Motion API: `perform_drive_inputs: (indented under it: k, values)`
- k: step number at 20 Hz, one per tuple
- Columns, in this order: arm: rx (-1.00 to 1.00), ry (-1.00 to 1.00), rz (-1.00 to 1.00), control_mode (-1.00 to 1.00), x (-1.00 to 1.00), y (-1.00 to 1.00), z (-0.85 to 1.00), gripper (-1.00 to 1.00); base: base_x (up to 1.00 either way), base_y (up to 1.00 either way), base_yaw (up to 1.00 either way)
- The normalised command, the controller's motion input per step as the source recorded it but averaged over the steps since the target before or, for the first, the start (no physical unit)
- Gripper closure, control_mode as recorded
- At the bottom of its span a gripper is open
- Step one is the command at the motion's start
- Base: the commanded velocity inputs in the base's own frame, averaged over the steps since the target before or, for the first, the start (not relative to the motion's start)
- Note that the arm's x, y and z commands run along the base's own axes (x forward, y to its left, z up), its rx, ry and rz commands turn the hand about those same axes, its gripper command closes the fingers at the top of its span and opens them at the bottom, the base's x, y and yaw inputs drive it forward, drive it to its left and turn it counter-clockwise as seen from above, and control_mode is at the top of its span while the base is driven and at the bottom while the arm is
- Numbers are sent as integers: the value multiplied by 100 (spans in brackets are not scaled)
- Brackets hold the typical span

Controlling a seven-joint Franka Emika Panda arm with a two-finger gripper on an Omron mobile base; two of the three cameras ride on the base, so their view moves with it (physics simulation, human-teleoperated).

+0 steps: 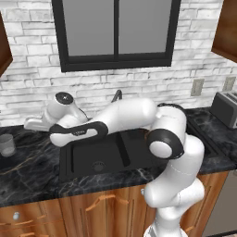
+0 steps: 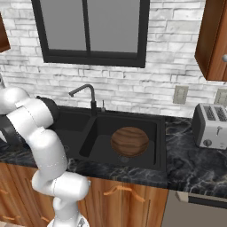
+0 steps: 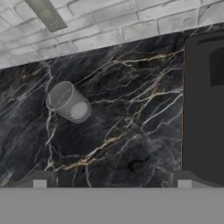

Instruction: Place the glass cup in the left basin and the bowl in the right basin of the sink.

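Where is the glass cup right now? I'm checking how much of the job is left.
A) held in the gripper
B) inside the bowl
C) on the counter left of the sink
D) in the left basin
C: the glass cup stands upright on the dark marble counter left of the sink, while the bowl already lies in the right basin.

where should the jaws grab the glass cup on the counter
Grip the glass cup across its round side wall, coming down from above with one jaw on each side. It stands upright and alone on the dark marble counter, left of the sink, so nothing seems to block a straddling grasp.
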Motion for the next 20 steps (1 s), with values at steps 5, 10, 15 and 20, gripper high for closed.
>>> perform_drive_inputs:
  k: [5,10,15,20]
  values:
    - [0,-2,0,-100,0,23,0,-100,0,0,0]
    - [0,0,0,-100,2,17,0,-100,0,0,0]
    - [0,0,0,-100,9,14,0,-100,0,0,0]
    - [0,0,0,-100,10,14,-2,-100,0,0,0]
